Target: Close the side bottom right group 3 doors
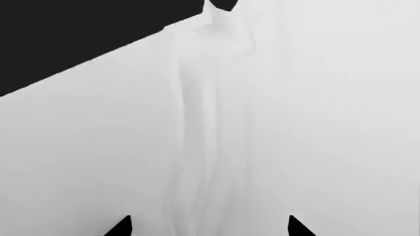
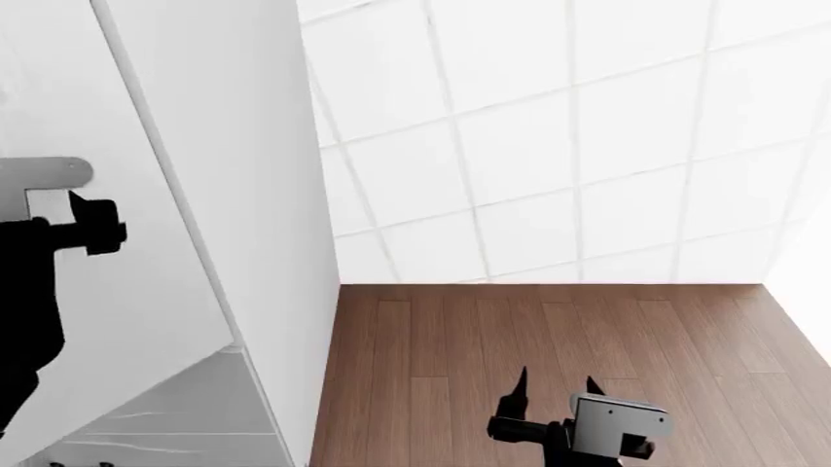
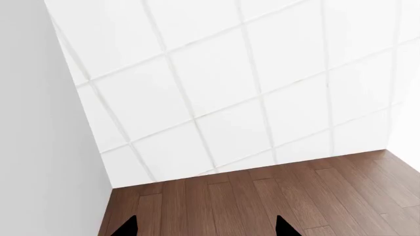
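Note:
In the left wrist view a white door (image 1: 282,128) fills the frame, with a faint raised-panel outline and a small black handle (image 1: 223,4) at one edge. My left gripper (image 1: 210,227) faces this door close up, open, with nothing between its fingertips. The head view shows the left gripper (image 2: 93,226) against a white door panel (image 2: 130,311) at the far left, which angles out from the cabinet. Low over the wooden floor, my right gripper (image 2: 552,394) is open and empty, away from the door; in its own view the right gripper (image 3: 204,228) points at floor and wall.
A tall white cabinet side (image 2: 247,195) stands next to the door. Below the door a grey marbled cabinet front shows. A white tiled wall (image 2: 559,146) rises behind the brown plank floor (image 2: 546,331). A black area (image 1: 66,34) lies beyond the door's edge.

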Robot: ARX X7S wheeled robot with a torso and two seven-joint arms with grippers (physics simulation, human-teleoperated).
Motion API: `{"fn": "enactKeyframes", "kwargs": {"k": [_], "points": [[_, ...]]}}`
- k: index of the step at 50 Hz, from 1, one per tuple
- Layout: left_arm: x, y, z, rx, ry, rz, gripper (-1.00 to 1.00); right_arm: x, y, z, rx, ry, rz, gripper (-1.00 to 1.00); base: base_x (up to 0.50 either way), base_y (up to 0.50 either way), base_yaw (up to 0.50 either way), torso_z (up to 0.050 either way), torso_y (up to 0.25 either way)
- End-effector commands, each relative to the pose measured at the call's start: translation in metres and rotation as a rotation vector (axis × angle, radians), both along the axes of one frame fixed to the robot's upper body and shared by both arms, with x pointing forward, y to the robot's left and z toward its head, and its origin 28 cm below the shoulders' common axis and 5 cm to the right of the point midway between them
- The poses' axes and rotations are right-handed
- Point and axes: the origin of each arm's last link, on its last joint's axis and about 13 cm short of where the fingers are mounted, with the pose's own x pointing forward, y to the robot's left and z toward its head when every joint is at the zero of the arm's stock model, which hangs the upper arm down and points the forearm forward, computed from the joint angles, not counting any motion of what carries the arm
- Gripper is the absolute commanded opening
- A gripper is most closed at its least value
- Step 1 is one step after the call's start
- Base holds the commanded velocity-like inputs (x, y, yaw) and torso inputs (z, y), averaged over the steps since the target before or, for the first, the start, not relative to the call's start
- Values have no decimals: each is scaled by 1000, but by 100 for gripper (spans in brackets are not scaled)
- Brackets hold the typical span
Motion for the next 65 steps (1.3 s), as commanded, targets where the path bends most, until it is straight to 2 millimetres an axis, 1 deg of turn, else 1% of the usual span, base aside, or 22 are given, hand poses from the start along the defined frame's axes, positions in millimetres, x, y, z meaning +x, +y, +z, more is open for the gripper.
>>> {"fn": "enactKeyframes", "kwargs": {"k": [1, 16, 27, 42, 55, 65], "points": [[29, -10, 48, -9, -153, -107, 100, 0, 0, 0, 1, -1, -1, 100, 13, 0, -7, 0, 10], [52, -10, 54, -3, -133, -75, 100, 0, -1, 1, 5, -4, -5, 100, 5, 0, -5, 1, 1], [71, -11, 48, -25, -87, -55, 100, 0, -2, 1, 8, -3, -9, 100, 0, 0, 0, 1, 0], [90, -8, 37, -35, -39, -8, 100, 1, -2, 0, 8, -1, -12, 100, 0, 0, 0, 1, 0], [101, -7, 34, -29, -24, 9, 100, 1, -3, -1, 9, 2, -14, 100, 0, 0, 0, 1, 0], [99, -5, 28, -31, -23, 5, 100, 1, -2, -2, 7, 4, -11, 100, 0, 0, 0, 0, 0]]}}
